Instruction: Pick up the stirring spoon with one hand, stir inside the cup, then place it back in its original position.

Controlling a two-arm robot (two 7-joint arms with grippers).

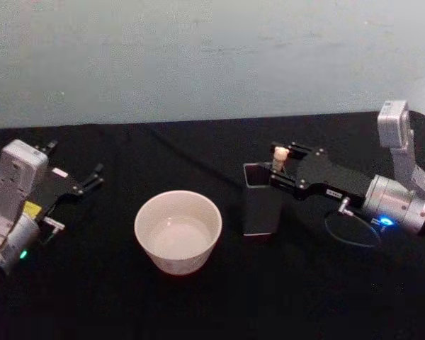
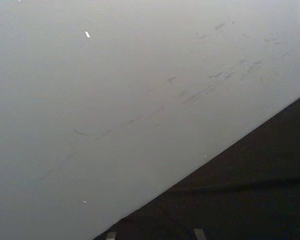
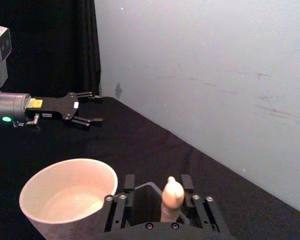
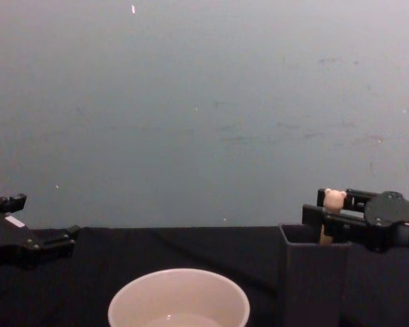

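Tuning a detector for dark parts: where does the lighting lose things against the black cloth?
Head view: the dark holder nearly merges with the black cloth, though the cup stands out bright. Chest view: the right pincer shows clearly against the pale wall.

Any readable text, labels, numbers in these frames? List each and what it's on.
Nothing can be read.
Right gripper, white label: too small to read.
Left gripper, white tag: too small to read.
Left gripper, yellow sticker near the wrist: too small to read.
Cup, holder, spoon: no markings seen.
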